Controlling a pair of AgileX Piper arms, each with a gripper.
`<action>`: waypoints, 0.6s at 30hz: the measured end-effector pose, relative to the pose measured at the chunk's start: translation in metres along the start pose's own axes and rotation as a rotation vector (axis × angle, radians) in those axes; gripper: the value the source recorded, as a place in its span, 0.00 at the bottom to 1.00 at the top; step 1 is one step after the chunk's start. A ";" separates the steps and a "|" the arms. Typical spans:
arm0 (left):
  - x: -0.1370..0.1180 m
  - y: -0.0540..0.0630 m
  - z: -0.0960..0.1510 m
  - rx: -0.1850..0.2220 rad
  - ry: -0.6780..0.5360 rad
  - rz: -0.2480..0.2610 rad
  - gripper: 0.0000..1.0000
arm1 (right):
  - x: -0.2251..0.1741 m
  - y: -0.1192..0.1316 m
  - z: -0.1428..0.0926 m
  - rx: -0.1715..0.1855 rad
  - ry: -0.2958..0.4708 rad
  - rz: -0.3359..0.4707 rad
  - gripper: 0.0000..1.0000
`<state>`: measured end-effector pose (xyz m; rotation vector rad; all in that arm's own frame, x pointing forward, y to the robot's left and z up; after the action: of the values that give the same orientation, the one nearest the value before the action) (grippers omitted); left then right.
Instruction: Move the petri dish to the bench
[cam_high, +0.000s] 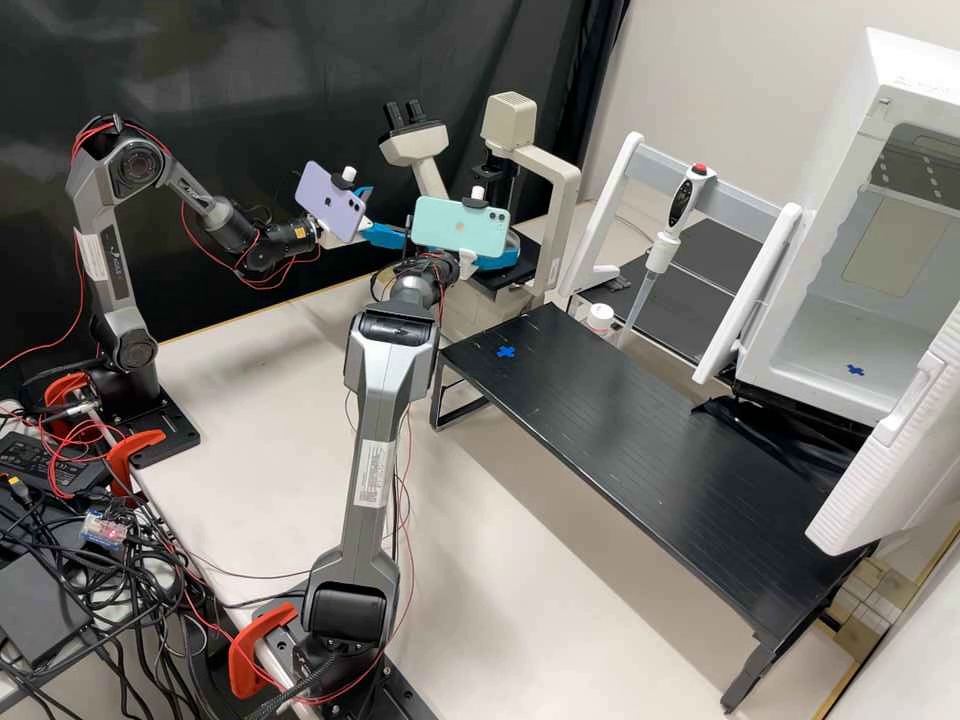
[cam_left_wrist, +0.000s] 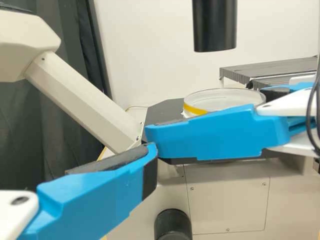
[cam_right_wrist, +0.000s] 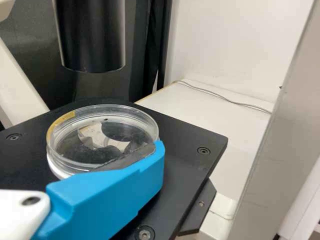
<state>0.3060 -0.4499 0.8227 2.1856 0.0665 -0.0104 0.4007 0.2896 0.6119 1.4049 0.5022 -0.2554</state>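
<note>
**Right arm (cam_high: 384, 405) sets its pincer (cam_high: 508, 252) around the petri dish (cam_right_wrist: 102, 135)**

Nearest the high camera, the right arm leans over the desk (cam_high: 270, 400) to the microscope (cam_high: 512, 122), where the dish sits flat on the black stage (cam_right_wrist: 187, 142). Its pincer is open: one blue finger (cam_right_wrist: 107, 197) lies along the dish's near side, tip past the rim, while the other finger (cam_left_wrist: 281, 88) stands across by the opposite edge. Whether both pads press the wall, I cannot tell. The dish is round, so no long axis matters; what counts is keeping it centred in that gap.

The left pincer (cam_high: 388, 214), also parted, is beside the stage, farther from the dish and better left aside.

Closing comes next, I judge, then a small lift. A black cylinder (cam_right_wrist: 92, 37) hangs above and a beige post (cam_high: 562, 230) crowds one side, so a low, level exit looks safest. More room lies over the desk between the arms.
</note>
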 end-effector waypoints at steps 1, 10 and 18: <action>0.000 0.000 0.000 0.000 0.000 0.000 1.00 | 0.000 0.000 0.001 0.001 -0.002 -0.009 0.00; 0.000 0.000 0.000 0.000 0.000 0.000 1.00 | 0.001 0.000 0.003 -0.006 0.007 -0.045 1.00; 0.000 0.000 0.000 0.000 0.000 0.000 1.00 | 0.003 0.003 0.009 -0.006 0.001 -0.061 1.00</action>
<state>0.3060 -0.4499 0.8227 2.1856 0.0665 -0.0104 0.4064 0.2811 0.6135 1.3851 0.5468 -0.3023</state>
